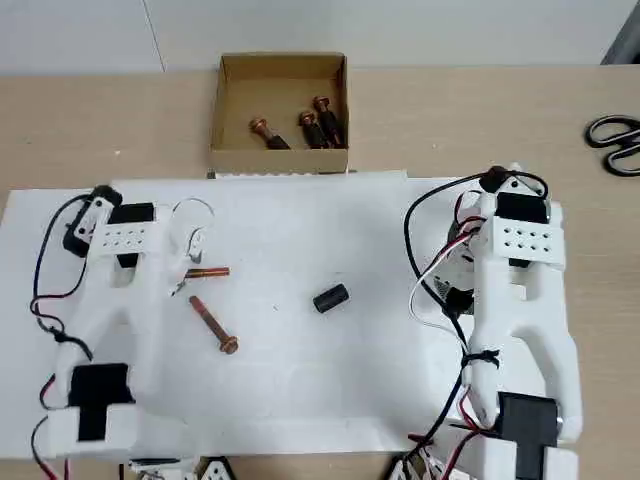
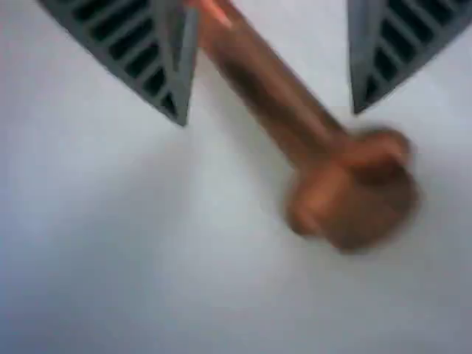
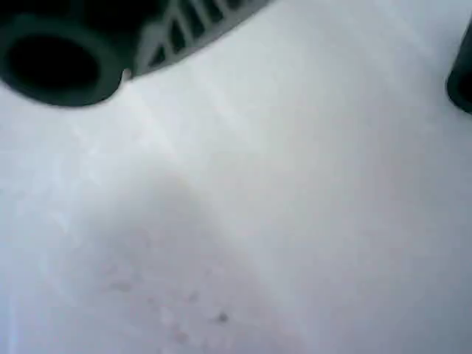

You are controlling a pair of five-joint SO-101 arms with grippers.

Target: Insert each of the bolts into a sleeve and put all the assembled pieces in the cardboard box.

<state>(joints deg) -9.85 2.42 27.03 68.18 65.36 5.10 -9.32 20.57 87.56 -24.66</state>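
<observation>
Pale wooden table [image 1: 100, 130] carries a white sheet [image 1: 300, 380], and the cardboard box [image 1: 280, 160] stands at the sheet's far edge. Inside the box lie three assembled pieces [image 1: 312, 128], side by side. Out from the box's front wall, toward the arm bases, a loose black sleeve [image 1: 331, 298] lies alone on the sheet.

Off the box's front left corner, the left gripper [image 2: 269, 110] stands wide open low over the sheet. A copper bolt [image 2: 346, 188] lies between its jaws, the shank against one finger and well clear of the other.

A second bolt [image 1: 213, 325] lies just beyond it, farther from the box.

Off the box's front right corner is the right gripper [image 1: 452, 270]; I cannot tell whether it is wide or narrow. Its wrist view shows another sleeve [image 3: 55, 63] close by.

Scissors [image 1: 612, 140] lie far right of the box.
</observation>
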